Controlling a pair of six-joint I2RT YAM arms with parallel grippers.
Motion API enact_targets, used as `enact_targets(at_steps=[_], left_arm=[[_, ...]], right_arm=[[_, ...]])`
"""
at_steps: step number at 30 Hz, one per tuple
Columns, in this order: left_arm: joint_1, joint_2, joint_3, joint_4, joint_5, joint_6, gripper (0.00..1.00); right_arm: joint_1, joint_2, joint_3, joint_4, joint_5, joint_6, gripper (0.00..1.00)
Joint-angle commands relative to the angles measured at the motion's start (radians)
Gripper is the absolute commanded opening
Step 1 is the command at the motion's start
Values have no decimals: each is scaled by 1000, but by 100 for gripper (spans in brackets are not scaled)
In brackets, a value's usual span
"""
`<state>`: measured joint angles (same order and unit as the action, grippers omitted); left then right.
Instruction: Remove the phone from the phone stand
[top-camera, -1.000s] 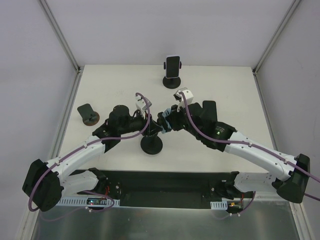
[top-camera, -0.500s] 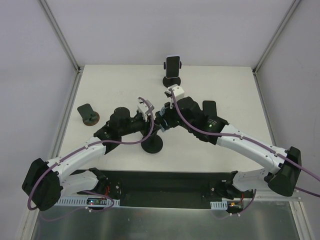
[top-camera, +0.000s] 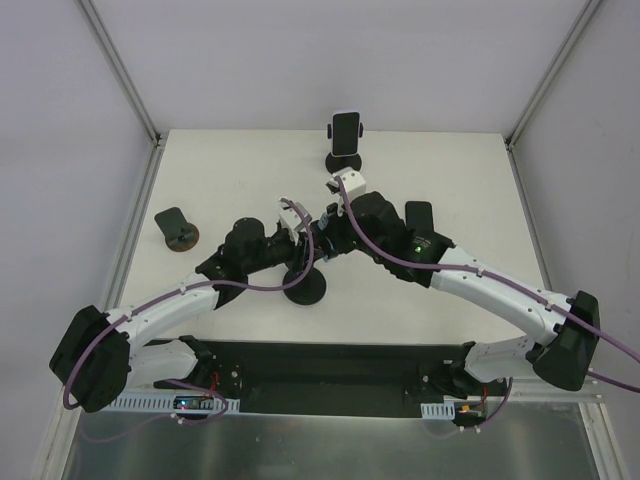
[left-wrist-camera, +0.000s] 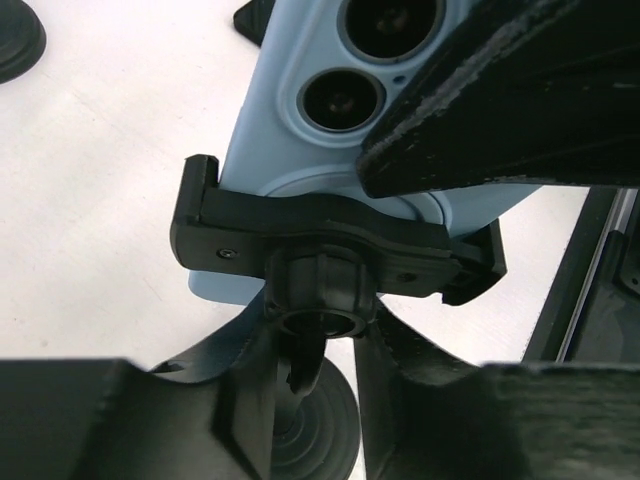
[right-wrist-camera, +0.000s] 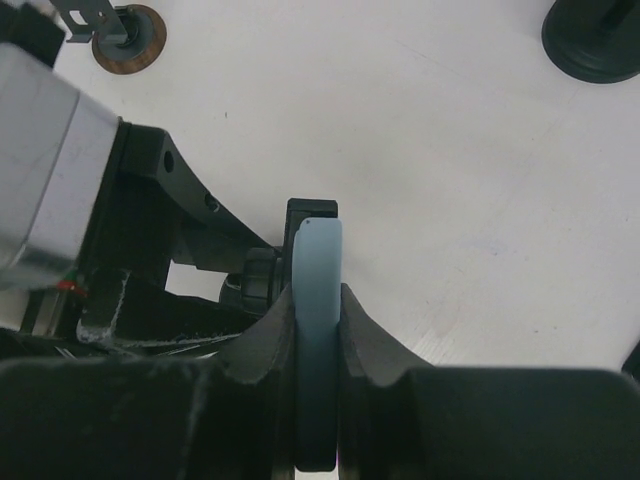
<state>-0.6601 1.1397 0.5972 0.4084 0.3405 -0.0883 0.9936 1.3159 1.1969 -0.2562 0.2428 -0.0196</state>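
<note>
The phone (left-wrist-camera: 290, 150), in a light blue case, sits in the clamp of the black phone stand (left-wrist-camera: 320, 225), with its camera lenses facing the left wrist view. My right gripper (right-wrist-camera: 318, 296) is shut on the phone (right-wrist-camera: 318, 250), one finger on its front and one on its back. My left gripper (left-wrist-camera: 320, 340) is closing around the stand's neck just under the ball joint. From above, the left gripper (top-camera: 298, 252) and the right gripper (top-camera: 322, 243) meet over the stand's round base (top-camera: 303, 288) mid-table. The arms hide the phone in the top view.
A second phone on a black stand (top-camera: 345, 140) is at the back centre. A small dark holder on a brown disc (top-camera: 176, 228) stands at the left. A black object (top-camera: 418, 215) lies beside the right arm. Frame posts rise at both back corners.
The right arm has moved its wrist slightly back and left over the stand. The left gripper has shifted only slightly under the clamp. The stand's base has barely moved.
</note>
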Motion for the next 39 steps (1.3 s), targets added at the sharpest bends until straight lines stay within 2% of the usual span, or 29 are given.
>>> enact_targets(at_steps=[1, 4, 6, 7, 11, 24, 27, 28, 31, 34, 37, 39], left_arm=[[4, 18, -22, 38, -70, 27, 18], [5, 25, -22, 38, -66, 30, 12], [5, 26, -20, 38, -60, 35, 13], [4, 28, -19, 40, -52, 36, 15], [5, 38, -10, 24, -14, 79, 31], [5, 100, 33, -37, 103, 150, 40], [4, 103, 35, -40, 95, 144, 36], [5, 101, 36, -40, 91, 139, 28], [5, 92, 26, -23, 66, 114, 16], [4, 83, 18, -3, 66, 95, 15], [5, 66, 6, 21, 39, 59, 0], [14, 58, -4, 41, 14, 21, 0]], right_arm=[[31, -7, 36, -26, -89, 14, 1], [36, -7, 38, -34, -92, 12, 1], [37, -9, 39, -37, -91, 10, 1], [37, -7, 40, -41, -89, 6, 1], [37, -6, 49, -52, -88, -11, 1], [39, -6, 72, -89, -131, -71, 1], [39, -6, 75, -97, -142, -72, 1], [39, -4, 75, -98, -145, -72, 1], [50, -7, 70, -109, -142, -72, 1], [56, -7, 67, -117, -138, -71, 1], [60, -4, 66, -127, -143, -69, 1], [69, -3, 63, -147, -143, -60, 1]])
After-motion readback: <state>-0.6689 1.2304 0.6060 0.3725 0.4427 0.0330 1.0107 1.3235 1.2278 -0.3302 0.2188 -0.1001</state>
